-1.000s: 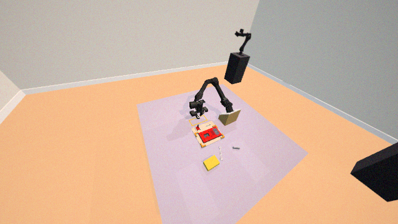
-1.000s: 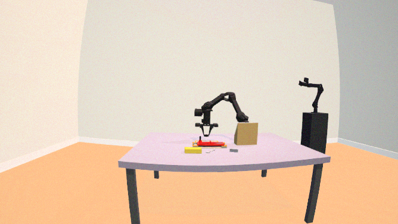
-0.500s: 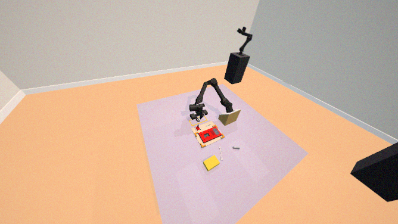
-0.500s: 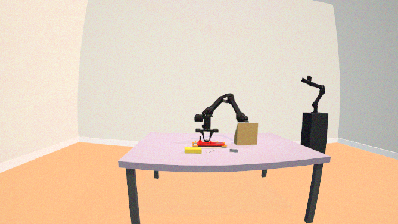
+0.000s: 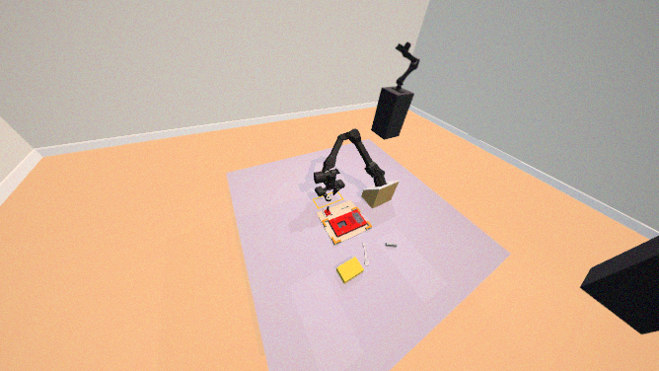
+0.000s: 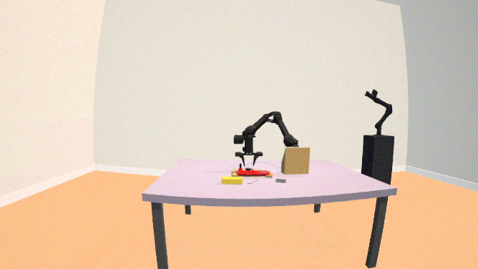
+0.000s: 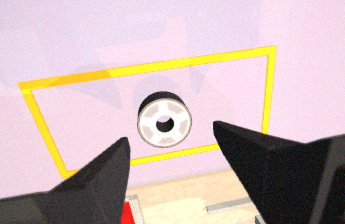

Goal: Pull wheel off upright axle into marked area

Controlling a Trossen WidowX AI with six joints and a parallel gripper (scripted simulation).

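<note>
The wheel (image 7: 164, 124) (image 5: 328, 197), white with a dark tyre and a centre hole, lies flat on the table inside the yellow marked rectangle (image 7: 144, 67) (image 5: 315, 202). My gripper (image 7: 171, 134) (image 5: 329, 190) (image 6: 248, 164) is open just above it. One dark finger stands on each side of the wheel, with a gap between each tip and the wheel. The red fixture on its wooden board (image 5: 340, 244) (image 6: 252, 172) sits right in front of the rectangle. Its upright axle is too small to make out in the top and exterior views.
A cardboard box (image 5: 380, 194) (image 6: 295, 160) stands beside the arm's base. A yellow block (image 5: 349, 268) (image 6: 232, 180), a thin white tool (image 5: 365, 255) and a small grey piece (image 5: 391, 245) (image 6: 280, 180) lie nearer the table's front. A black pedestal (image 5: 392, 111) (image 6: 377, 156) stands off the table.
</note>
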